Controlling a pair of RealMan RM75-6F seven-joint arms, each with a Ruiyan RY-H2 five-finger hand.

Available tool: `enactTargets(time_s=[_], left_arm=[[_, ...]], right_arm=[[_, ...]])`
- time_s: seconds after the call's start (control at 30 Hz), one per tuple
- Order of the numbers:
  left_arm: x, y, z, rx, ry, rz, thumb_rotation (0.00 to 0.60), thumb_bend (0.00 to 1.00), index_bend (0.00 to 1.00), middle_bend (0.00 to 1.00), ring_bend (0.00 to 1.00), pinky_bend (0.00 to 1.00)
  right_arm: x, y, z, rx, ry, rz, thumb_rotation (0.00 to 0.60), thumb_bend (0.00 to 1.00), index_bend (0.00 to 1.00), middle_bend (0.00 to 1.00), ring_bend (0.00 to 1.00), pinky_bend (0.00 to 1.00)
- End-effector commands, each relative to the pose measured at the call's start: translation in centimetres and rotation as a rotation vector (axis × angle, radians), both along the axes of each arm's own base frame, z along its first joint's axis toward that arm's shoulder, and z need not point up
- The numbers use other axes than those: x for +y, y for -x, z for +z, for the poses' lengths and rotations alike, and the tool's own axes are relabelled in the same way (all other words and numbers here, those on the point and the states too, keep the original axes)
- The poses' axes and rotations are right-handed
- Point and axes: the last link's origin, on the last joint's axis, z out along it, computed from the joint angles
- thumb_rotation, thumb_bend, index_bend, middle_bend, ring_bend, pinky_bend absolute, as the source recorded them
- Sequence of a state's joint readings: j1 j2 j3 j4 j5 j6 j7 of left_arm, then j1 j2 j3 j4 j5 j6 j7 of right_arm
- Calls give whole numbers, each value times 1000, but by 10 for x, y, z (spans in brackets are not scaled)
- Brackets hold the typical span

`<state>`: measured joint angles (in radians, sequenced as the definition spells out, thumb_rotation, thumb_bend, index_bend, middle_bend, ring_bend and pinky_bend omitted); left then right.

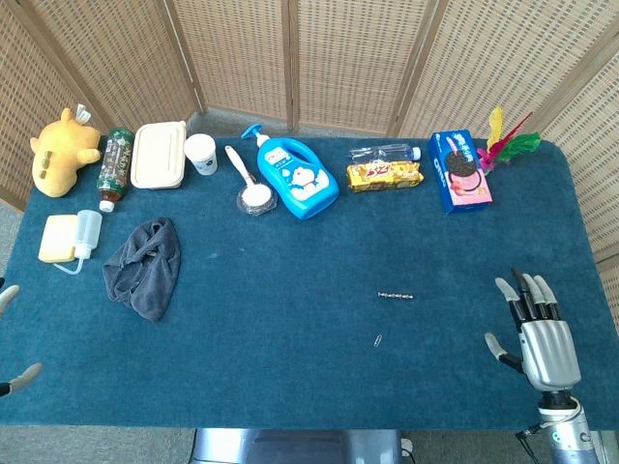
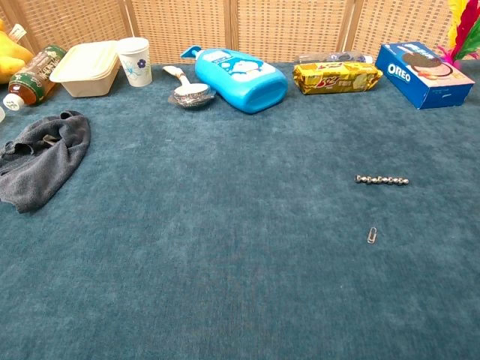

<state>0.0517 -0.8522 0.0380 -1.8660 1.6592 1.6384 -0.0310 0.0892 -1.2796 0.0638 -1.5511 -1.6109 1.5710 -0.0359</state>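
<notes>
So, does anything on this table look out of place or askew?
Mildly: the blue detergent bottle lies on its side, and the grey cloth is crumpled. No spill shows. The right hand is open, holding nothing.

right robot hand point(image 1: 535, 329) fingers spread | near paper clip point(image 1: 377, 339) | bead chain point(image 1: 396, 294)

A woven rattan folding screen point(image 1: 338, 58) stands behind the blue-carpeted table point(image 1: 290, 319).

A short chain of small metal beads point(image 1: 396, 295) is lying on the blue-carpeted surface point(image 1: 290, 329), with a small wire paperclip point(image 1: 377, 339) lying just in front of it. The right hand point(image 1: 537, 329) is held in the air well to their right, near the surface's front edge.
</notes>
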Motion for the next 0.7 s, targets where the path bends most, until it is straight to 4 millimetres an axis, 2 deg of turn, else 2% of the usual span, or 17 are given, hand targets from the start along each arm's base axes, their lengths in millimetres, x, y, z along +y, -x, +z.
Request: enactTargets(time_s=[0.03, 0.43, 0.6, 0.7], left_arm=[[0, 0, 0, 0, 0, 0, 600, 205, 0, 0, 0, 0], [-1, -1, 0, 3, -4, -5, 600, 206, 0, 0, 0, 0], [1, 0, -2, 2, 3, 6, 600, 206, 0, 0, 0, 0], [2, 0, -2, 6, 6, 8, 600, 206, 0, 0, 0, 0]], right_arm=[[0, 0, 0, -1, -1, -3, 600, 300, 98, 0, 0, 17], [-1, 0, -6, 8, -80, -39, 600, 300, 89, 0, 0, 7], [-14, -7, -19, 29, -131, -34, 600, 301, 183, 0, 0, 0], [-26, -14, -28, 37, -163, -33, 600, 300, 197, 0, 0, 0]])
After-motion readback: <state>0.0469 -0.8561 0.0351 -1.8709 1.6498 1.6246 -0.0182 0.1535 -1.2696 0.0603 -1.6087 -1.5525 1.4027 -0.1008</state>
